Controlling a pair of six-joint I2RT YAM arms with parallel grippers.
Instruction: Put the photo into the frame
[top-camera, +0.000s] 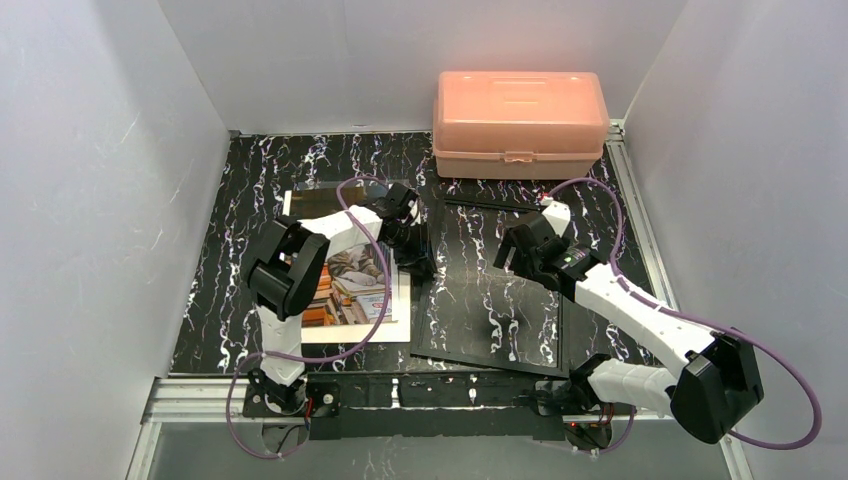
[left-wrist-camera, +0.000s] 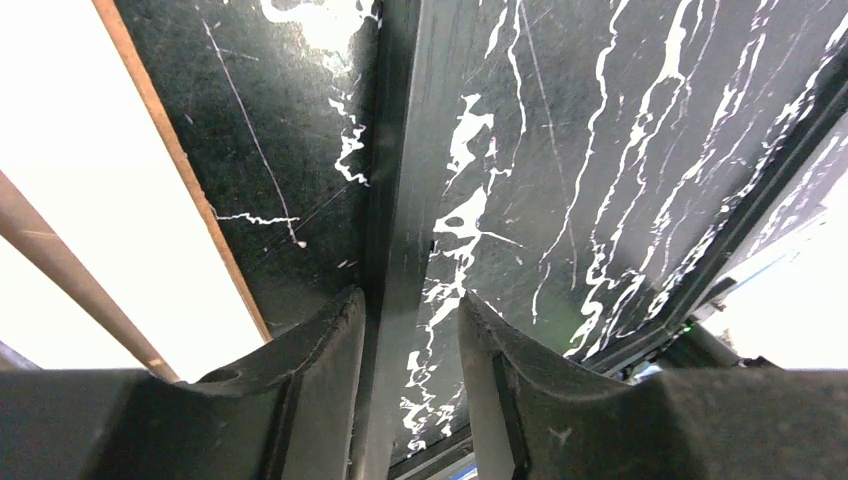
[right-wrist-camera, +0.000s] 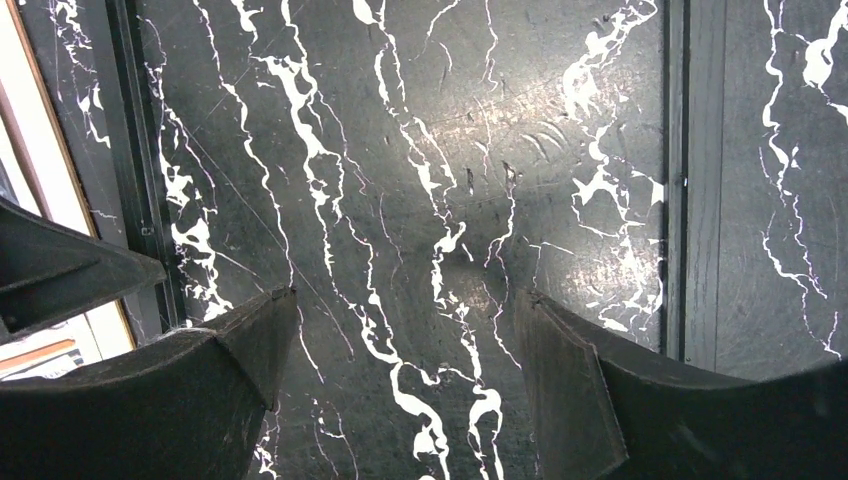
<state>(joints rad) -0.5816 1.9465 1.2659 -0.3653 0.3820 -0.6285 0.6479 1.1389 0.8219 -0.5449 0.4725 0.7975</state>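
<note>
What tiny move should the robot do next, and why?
Probably lift the left gripper straight up off the frame. Its fingers sit loosely either side of the frame's edge, not squeezing it, and the photo lies outside the frame, waiting to be picked up.

White arms (top-camera: 640, 310), black joints (top-camera: 285, 272), looping purple cables (top-camera: 387, 285).

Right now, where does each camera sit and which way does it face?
Top external: above and behind the bases, facing down on the table; both arms show, with left gripper and right gripper.
Left wrist: on the left arm, facing down at a side rail of the frame; its own fingers straddle it.
Right wrist: on the right arm, facing down at the frame's glass; its open fingers show.
Shared: both wrist views see the frame.
</note>
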